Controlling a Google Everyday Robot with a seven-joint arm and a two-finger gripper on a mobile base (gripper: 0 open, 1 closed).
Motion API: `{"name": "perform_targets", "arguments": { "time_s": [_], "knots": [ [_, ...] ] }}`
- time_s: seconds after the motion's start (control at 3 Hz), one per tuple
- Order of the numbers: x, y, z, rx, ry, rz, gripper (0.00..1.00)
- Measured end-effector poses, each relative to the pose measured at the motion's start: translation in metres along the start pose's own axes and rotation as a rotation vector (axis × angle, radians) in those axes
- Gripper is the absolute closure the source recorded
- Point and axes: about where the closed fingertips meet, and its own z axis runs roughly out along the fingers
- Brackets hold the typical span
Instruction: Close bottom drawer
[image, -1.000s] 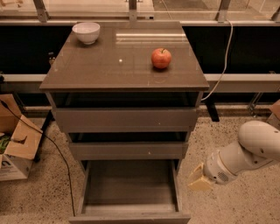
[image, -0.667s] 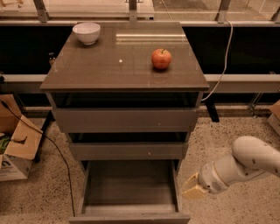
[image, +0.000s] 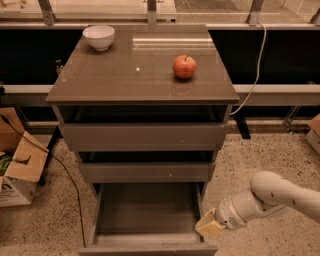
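Observation:
The bottom drawer (image: 145, 215) of the grey-brown cabinet stands pulled far out, a wide shallow empty tray; its plain front panel (image: 147, 249) is at the lower edge of the camera view. My gripper (image: 208, 225), with pale yellowish tips on a white arm, is low at the drawer's front right corner, beside its right wall and close above the front panel. The middle drawer (image: 145, 171) and top drawer (image: 145, 136) above stand out only slightly.
A white bowl (image: 98, 37) and a red apple (image: 184, 66) sit on the cabinet top (image: 125, 80). An open cardboard box (image: 17, 162) stands on the floor at left, with a black cable (image: 67, 175) beside the cabinet. A white cable (image: 255, 75) hangs at right.
My arm has swung down and to the left, bringing the gripper from beside the drawer's right side to its front right corner. The drawer has not moved.

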Motion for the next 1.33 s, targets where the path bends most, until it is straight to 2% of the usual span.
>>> {"name": "perform_targets", "arguments": {
  "time_s": [0.67,1.0,1.33],
  "knots": [
    [0.031,-0.016,0.05,-0.067,0.016,0.06,1.0],
    [0.054,-0.029,0.08,-0.12,0.014,0.111,1.0],
    [0.07,-0.035,0.098,-0.153,0.015,0.147,1.0]
  ]
}}
